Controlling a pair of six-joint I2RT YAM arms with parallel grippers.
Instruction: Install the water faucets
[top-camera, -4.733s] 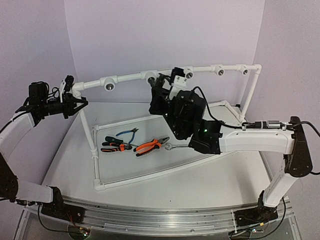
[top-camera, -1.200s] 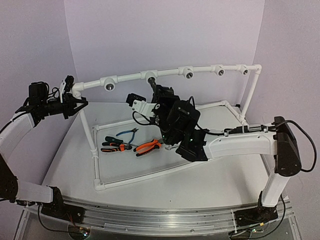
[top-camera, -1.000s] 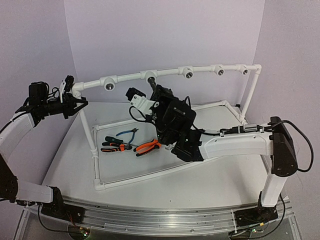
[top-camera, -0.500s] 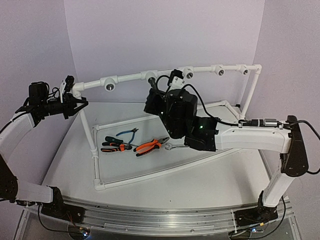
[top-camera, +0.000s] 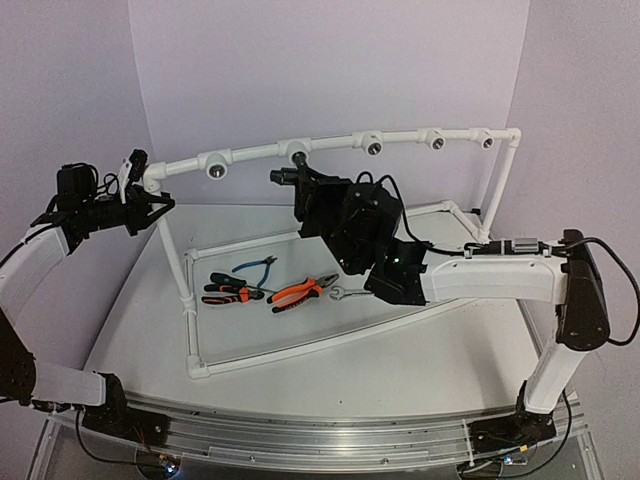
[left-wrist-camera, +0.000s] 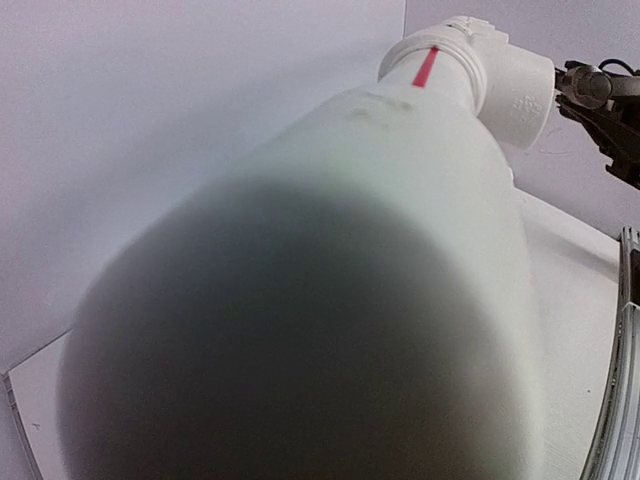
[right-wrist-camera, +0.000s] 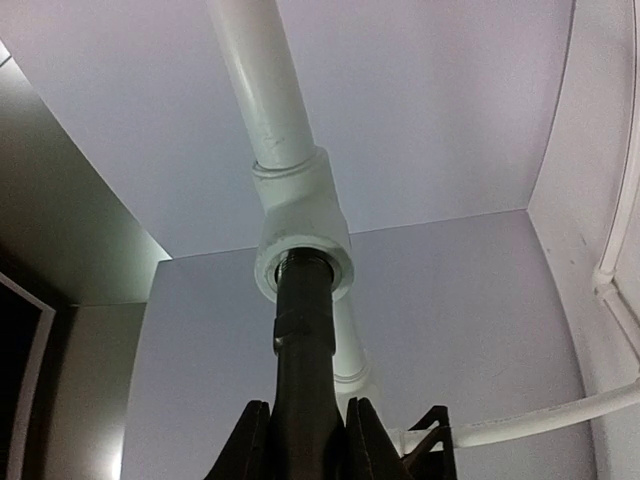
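Note:
The dark faucet (right-wrist-camera: 305, 330) stands with its threaded end inside a white tee fitting (right-wrist-camera: 300, 235) on the top rail of the pipe frame. My right gripper (right-wrist-camera: 308, 408) is shut on the faucet's body, one finger on each side. In the top view the right gripper (top-camera: 305, 185) sits just below that fitting (top-camera: 297, 152). My left gripper (top-camera: 150, 207) clamps the frame's left corner post (top-camera: 165, 235). In the left wrist view the white pipe (left-wrist-camera: 330, 280) fills the frame and hides the fingers.
Orange-handled pliers (top-camera: 300, 292), black-and-orange pliers (top-camera: 228, 292), blue cutters (top-camera: 258, 266) and a silver wrench (top-camera: 352, 294) lie on the table inside the frame. More tee fittings (top-camera: 371, 146) sit along the top rail. An elbow with a red mark (left-wrist-camera: 480, 70) tops the left post.
My right wrist has rolled back and forth around the faucet, which stays at the tee fitting. The wrist camera has swung from the top to the right side. The left arm has not moved.

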